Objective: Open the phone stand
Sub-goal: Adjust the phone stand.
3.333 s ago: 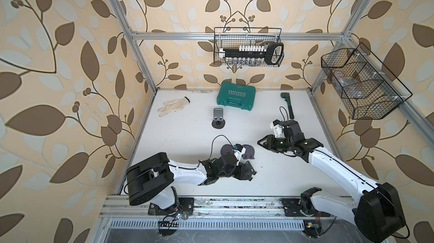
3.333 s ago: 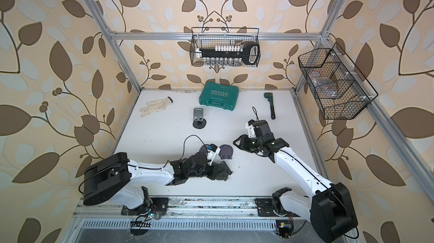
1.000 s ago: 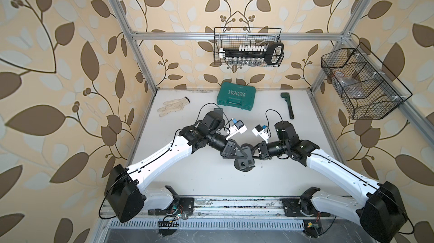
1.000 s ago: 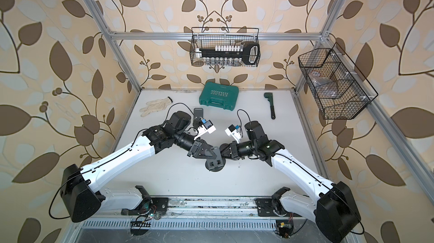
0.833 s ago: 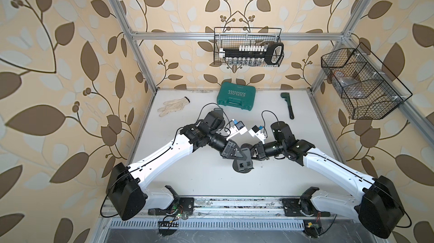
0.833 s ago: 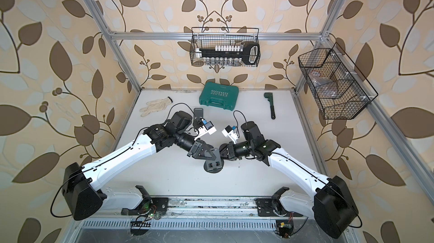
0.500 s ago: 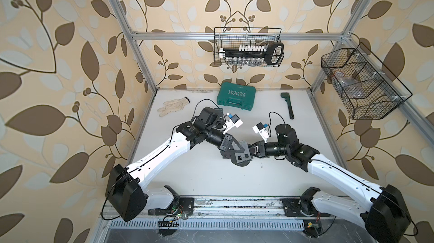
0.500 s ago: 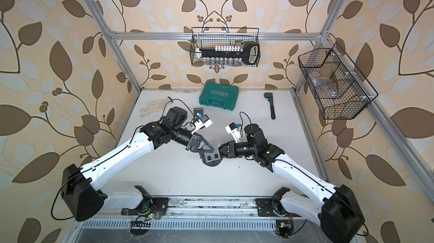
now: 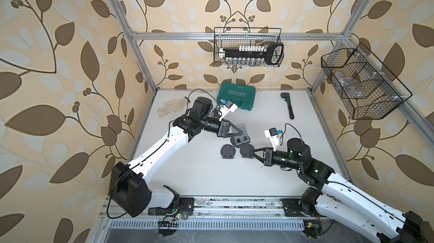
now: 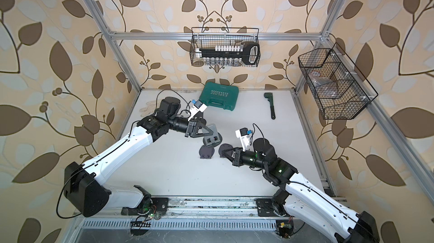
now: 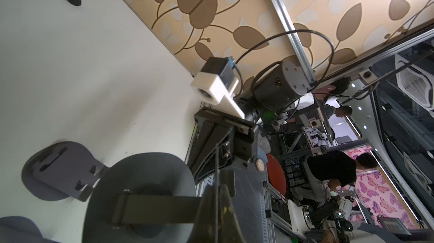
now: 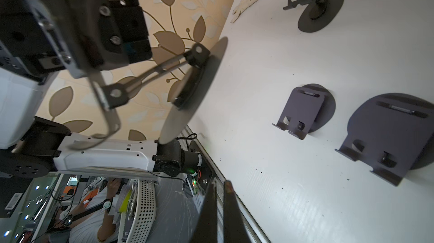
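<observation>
- Phone stand (image 9: 241, 136): lifted clear of the white table (image 9: 199, 173), on the robot's side of the green case (image 9: 236, 98), near it but apart.
- Clamped by its flat plate in the left gripper (image 9: 236, 133), jaws narrow on that plate.
- Long axis: out from the left gripper, through the hinged link, to the round base (image 12: 195, 82) at the free end, heading away from the green case.
- Right gripper (image 9: 251, 153): farther from the green case than the stand, tips aimed back at the round base. Jaws almost together with a thin slit, gripping nothing.
- Judged nearer the free end than the left gripper, so the likely tool for swinging the base away from the plate. Probably needs to widen before taking the rim.
- Two folded stands (image 9: 228, 152) flat on the table, farther from the green case than the held one.
- In both top views: plate over base, hinges hidden, right tips seeming to overlap one folded stand's edge.
- In the right wrist view: held stand edge-on, with plate, link and base fanned partly apart. Folded stands well off to the side of the fingers, bare table between.
- In the left wrist view: hinge side of the base, link bar across it, right gripper straight beyond.
</observation>
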### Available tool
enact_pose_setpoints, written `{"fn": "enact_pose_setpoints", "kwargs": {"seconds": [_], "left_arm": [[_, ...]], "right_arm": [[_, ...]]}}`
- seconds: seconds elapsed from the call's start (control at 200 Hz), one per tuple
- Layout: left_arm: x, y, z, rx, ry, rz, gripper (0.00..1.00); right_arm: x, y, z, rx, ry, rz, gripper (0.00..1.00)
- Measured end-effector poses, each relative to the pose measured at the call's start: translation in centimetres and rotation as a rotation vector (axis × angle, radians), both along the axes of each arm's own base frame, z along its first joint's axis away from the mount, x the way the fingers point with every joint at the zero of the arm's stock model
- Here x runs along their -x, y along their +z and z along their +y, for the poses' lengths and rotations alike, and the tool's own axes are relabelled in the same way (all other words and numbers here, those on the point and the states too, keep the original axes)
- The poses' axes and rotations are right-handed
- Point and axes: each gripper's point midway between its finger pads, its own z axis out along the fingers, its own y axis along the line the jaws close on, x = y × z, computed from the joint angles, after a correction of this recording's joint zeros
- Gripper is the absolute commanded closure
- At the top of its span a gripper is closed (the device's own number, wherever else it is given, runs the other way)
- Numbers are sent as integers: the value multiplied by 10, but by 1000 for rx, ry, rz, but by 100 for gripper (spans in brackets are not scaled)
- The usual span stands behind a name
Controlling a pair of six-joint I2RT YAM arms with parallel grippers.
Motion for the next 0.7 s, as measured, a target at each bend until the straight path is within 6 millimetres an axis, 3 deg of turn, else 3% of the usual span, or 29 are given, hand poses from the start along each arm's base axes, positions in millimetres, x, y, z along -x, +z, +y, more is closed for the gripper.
{"fn": "enact_pose_setpoints", "kwargs": {"seconds": [0.08,0.15,0.305,0.445,0.56,0.7], "left_arm": [[5,5,0,8,-41,-14,100],[11,7,2,13,-72,-19,100],[25,3,6,15,-122,5,100],[31,1,9,15,-145,16,100],[34,0,10,14,-154,20,100],[36,1,11,23,-166,13,100]], "right_arm": [[-9,-7,-5,-3,-13,45,60],[-15,-6,-10,-20,-18,63,54],[-27,17,-12,-143,7,63,51],[-28,31,0,-235,86,87,51],[-19,38,12,-233,155,92,51],[-1,61,30,-237,260,31,51]]}}
